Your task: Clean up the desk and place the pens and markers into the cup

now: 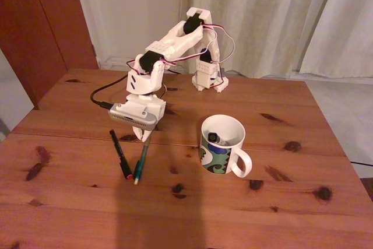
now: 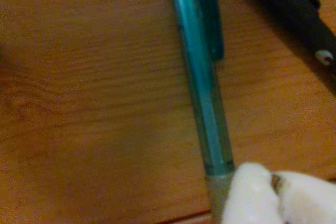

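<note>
White gripper fingertips are seen pressed at the teal-green pen, which lies flat on the desk beside the black pen. Whether the jaws are clamped on it cannot be told. The cup stands to the right, a marker inside.

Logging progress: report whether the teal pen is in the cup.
Out. The teal pen lies flat on the desk, left of the cup, beside the black pen.

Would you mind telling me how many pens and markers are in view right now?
3: the black pen and the teal pen lie on the desk under the gripper; a dark-ended marker stands inside the cup. More could hide there.
</note>
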You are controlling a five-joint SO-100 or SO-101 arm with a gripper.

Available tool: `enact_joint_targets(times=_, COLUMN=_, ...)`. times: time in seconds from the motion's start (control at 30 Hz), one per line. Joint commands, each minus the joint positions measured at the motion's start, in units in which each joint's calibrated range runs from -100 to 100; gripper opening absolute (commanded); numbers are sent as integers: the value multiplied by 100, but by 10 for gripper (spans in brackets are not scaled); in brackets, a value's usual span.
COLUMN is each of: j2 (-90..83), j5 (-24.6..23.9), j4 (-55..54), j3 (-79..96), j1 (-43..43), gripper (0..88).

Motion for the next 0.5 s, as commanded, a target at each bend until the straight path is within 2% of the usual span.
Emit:
enact_joint_targets(times=0.0, j2=-79, j5=-22, j4=-60, j3=-37, j1=-52, gripper=7)
enact_joint_targets(times=0.47, j2=-79, j5=407, j4=-60, j3=-37, j1=-245, gripper=11)
